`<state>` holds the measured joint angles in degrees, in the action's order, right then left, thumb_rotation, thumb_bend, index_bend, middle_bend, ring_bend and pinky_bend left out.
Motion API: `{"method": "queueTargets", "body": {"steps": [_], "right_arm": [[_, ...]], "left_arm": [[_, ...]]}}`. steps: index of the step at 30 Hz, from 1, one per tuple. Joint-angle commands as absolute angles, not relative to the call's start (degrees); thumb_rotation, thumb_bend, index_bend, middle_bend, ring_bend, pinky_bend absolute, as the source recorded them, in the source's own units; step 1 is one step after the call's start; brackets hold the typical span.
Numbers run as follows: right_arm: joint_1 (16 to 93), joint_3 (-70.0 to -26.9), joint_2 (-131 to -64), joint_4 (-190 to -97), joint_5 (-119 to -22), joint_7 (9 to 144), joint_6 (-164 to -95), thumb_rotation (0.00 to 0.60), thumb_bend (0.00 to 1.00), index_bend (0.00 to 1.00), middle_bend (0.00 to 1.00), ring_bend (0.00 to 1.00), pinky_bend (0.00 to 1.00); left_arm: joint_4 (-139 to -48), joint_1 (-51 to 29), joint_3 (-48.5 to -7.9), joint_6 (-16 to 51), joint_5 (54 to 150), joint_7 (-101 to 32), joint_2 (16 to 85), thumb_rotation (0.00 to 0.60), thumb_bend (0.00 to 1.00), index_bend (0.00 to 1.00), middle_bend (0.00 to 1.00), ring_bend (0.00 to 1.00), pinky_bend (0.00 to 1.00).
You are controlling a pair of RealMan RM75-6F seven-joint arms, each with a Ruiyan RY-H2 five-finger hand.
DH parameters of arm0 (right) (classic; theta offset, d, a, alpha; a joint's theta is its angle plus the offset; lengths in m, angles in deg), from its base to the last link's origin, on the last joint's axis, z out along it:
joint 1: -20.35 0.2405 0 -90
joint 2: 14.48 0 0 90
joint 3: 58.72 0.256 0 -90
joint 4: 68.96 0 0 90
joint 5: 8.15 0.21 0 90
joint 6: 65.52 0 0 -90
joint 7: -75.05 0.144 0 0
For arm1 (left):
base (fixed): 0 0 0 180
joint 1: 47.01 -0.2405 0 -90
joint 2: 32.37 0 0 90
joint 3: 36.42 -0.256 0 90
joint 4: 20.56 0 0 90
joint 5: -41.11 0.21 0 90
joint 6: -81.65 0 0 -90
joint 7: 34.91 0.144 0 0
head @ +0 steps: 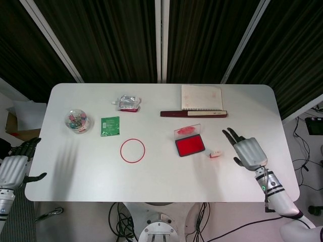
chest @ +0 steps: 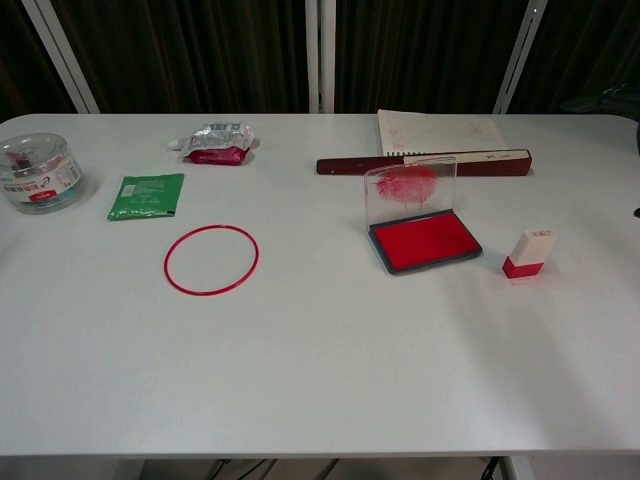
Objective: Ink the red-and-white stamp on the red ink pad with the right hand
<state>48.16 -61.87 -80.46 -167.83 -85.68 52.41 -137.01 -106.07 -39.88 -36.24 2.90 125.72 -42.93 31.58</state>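
From the head view the right hand (head: 248, 152) lies spread and empty, apart from the stamp (head: 215, 154) beside the ink pad (head: 190, 145), while the chest view shows the stamp (chest: 527, 254) standing ungrasped, so it looks to have just been let go.

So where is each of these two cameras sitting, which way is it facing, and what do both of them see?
Head view: high above the near edge, looking steeply down on the whole white table; shows the left hand off the table's left corner and the right hand, fingers spread, beside the small red-and-white stamp.
Chest view: lower, at about chest height, looking across the table toward the dark curtains; neither hand clearly shows.
Shared: the stamp, the open red ink pad and the thin red ring.
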Motion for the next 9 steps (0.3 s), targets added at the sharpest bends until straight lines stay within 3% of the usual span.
{"method": "queueTargets", "body": {"steps": [1, 4, 9], "right_arm": [[38.6, -63.5, -75.8, -168.5, -90.9, 59.8, -150.1, 0.600, 0.00, 0.00, 0.00, 0.00, 0.00], [35.0, -62.8, -78.7, -162.7, -91.1, 63.7, -154.7, 0.600, 0.00, 0.00, 0.00, 0.00, 0.00], [32.3, -61.6, -81.6, -156.9, -89.2, 69.1, -154.6, 0.600, 0.01, 0.00, 0.00, 0.00, 0.00]], "left_arm": [[-106.2, -40.1, -35.9, 1.6, 126.2, -42.7, 32.0, 0.600, 0.07, 0.04, 0.07, 0.08, 0.20], [-105.6, -40.4, -35.7, -0.2, 127.3, -42.6, 32.8, 0.600, 0.07, 0.04, 0.07, 0.08, 0.20], [-105.6, -40.6, -35.4, -1.0, 127.4, -41.3, 32.5, 0.600, 0.07, 0.04, 0.07, 0.08, 0.20]]}}
